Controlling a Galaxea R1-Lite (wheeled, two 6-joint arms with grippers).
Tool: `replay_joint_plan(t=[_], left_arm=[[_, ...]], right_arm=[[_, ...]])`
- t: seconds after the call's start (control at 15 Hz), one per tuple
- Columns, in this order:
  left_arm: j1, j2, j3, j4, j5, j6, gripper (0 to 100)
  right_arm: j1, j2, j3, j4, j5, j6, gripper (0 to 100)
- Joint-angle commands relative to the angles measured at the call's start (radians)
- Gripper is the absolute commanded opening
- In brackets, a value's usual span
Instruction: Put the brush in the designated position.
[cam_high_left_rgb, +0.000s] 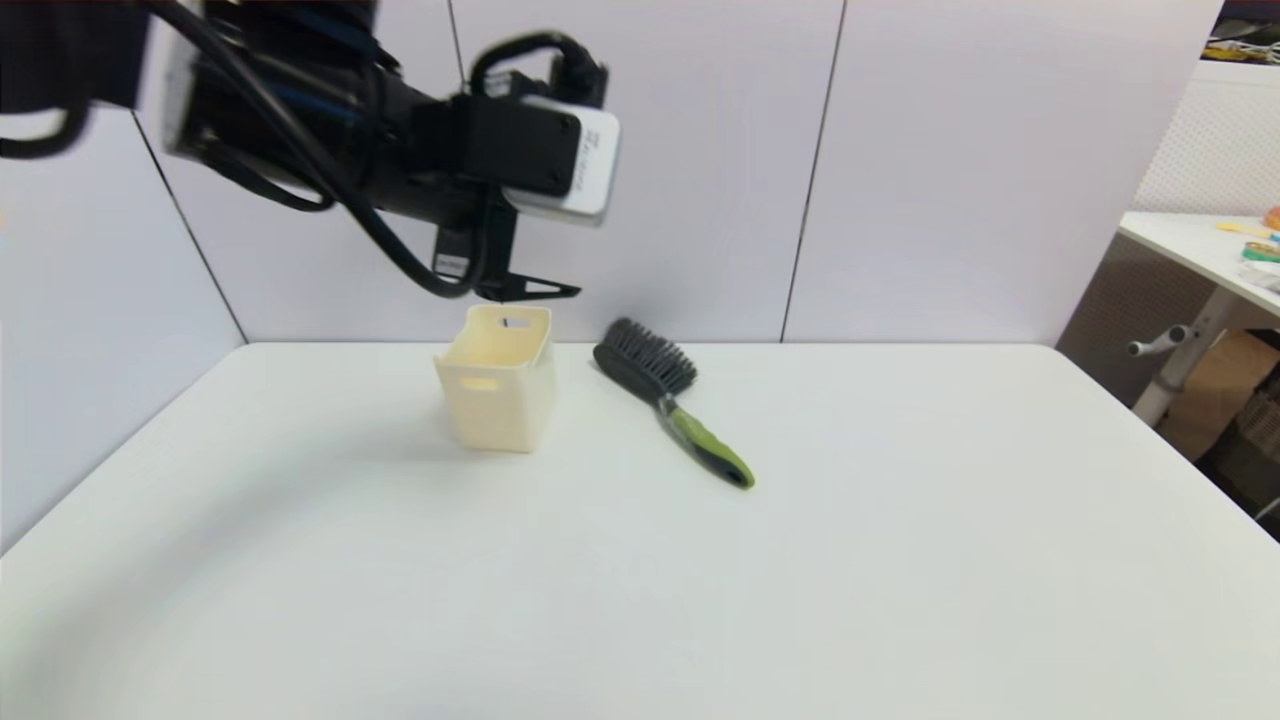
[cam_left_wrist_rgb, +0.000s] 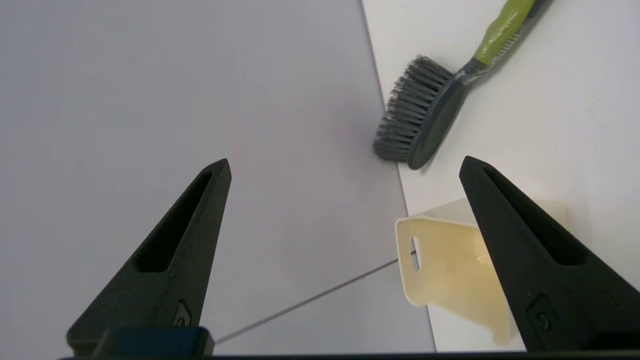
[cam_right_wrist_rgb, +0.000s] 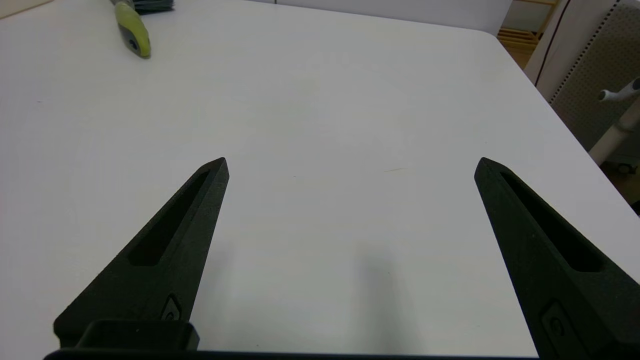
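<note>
Here the brush (cam_high_left_rgb: 668, 397) lies diagonally, handle toward the robot; left pincer (cam_left_wrist_rgb: 345, 167) spread.

- I saw the white table (cam_high_left_rgb: 900, 560) carrying two things.
- A cream bin (cam_high_left_rgb: 497, 390) stood upright near its far edge.
- The brush (cam_high_left_rgb: 668, 396) lay flat just right of that bin.

Cream bin (cam_high_left_rgb: 497, 378) upright on white desk (cam_high_left_rgb: 640, 560), far side, left of centre, near the back wall. Open top, slot handle cut into its near and far walls. Grey panelled wall (cam_high_left_rgb: 900, 150) behind the desk, vertical seams visible. Far right, off the desk: second white table (cam_high_left_rgb: 1195, 245) on a metal leg, small colourful items on top, too small to identify. Cardboard box (cam_high_left_rgb: 1225, 385) under it.
</note>
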Motion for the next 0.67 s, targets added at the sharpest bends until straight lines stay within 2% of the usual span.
replay_joint_plan(t=[0.07, 0.4, 0.67], left_arm=[[0.067, -0.373, 0.197, 0.04, 0.084, -0.312, 100], [0.234, -0.751, 0.551, 0.03, 0.101, -0.684, 100], [0.257, -1.049, 0.813, 0.029, 0.104, -0.924, 100]], right_arm=[[0.0, -0.002, 0.002, 0.0, 0.001, -0.001, 100], [0.0, 0.001, 0.002, 0.0, 0.001, -0.001, 100], [0.0, -0.002, 0.002, 0.0, 0.001, -0.001, 100]])
